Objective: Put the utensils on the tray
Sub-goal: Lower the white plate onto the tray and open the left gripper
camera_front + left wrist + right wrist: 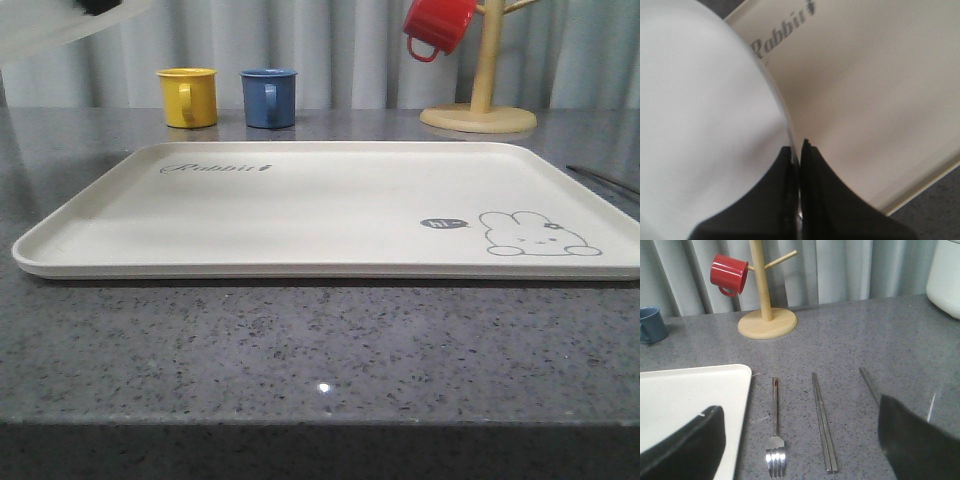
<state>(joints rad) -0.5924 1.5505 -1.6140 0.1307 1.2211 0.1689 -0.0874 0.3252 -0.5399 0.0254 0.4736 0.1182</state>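
Left pincer (pixel 799 150) clamped on white plate (pixel 700 115) over tray (pixel 330 205), right pincer (pixel 800 440) apart above fork (pixel 775 440), chopsticks (pixel 823 425), grey table (pixel 300 350).

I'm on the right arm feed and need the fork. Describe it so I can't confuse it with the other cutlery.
Start at the cream tray, then look at the grey counter just past its rounded corner. The fork is the piece lying closest to the tray, with the chopsticks beside it and another handle beyond them. It alone ends in four tines, pointing towards the camera.
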